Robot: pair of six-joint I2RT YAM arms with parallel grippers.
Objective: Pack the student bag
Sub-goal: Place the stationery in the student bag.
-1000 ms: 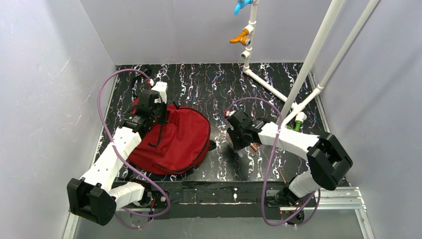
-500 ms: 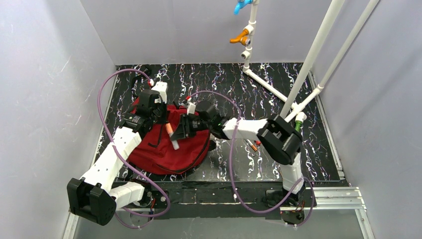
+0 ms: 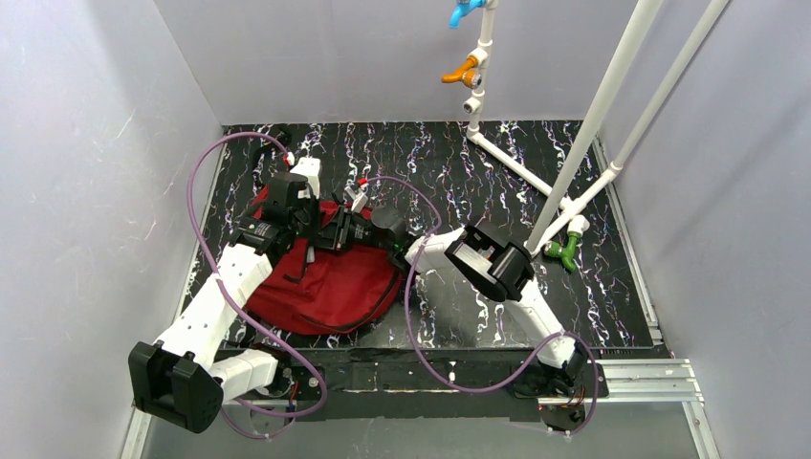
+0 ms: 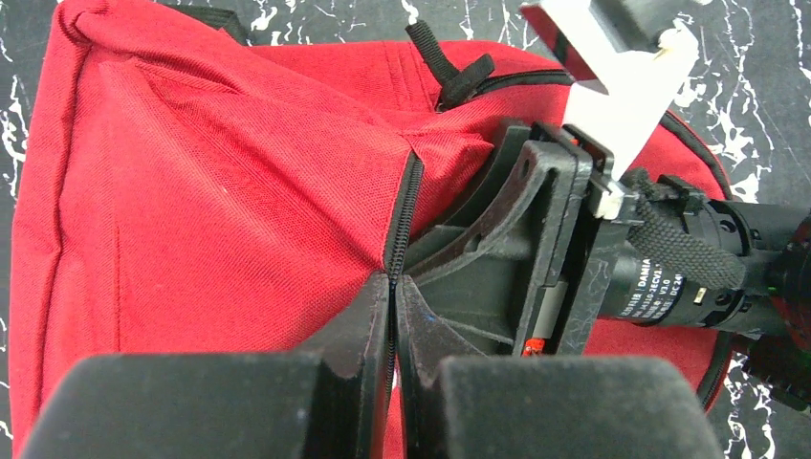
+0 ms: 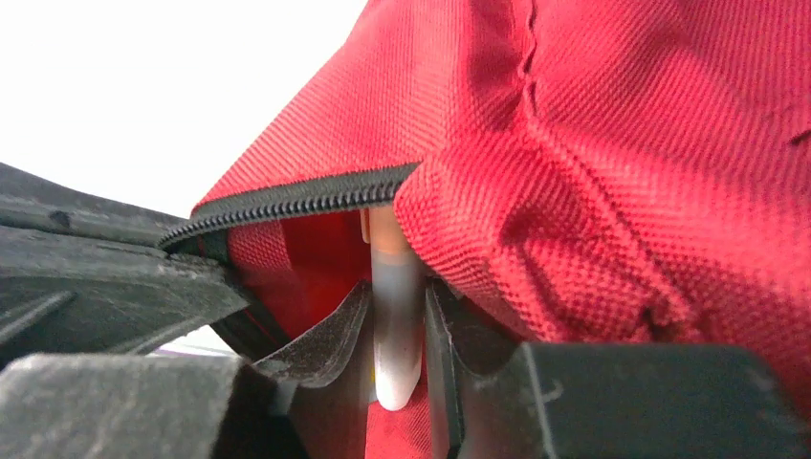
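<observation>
The student bag [image 3: 335,287], a dark red fabric backpack, lies at the left of the table. My left gripper [image 3: 302,226] is shut on the black zipper edge [image 4: 406,206] of its opening and holds the flap up; the pinch shows in the left wrist view [image 4: 393,287]. My right gripper [image 3: 323,237] reaches into that opening from the right. It is shut on a white-barrelled marker [image 5: 394,325], seen in the right wrist view [image 5: 396,335] under the red fabric [image 5: 622,143]. The marker's upper end is hidden behind the fabric.
White PVC pipes [image 3: 593,124] rise from the table's back right, with a green fitting [image 3: 564,251], an orange valve [image 3: 464,69] and a blue one [image 3: 466,10]. Grey walls close in the black marbled table [image 3: 459,163]. The right arm's elbow [image 3: 493,263] lies mid-table.
My right arm has swung left from mid-table, carrying the marker over the bag and into its opening. My left gripper has kept its hold on the zipper edge.
</observation>
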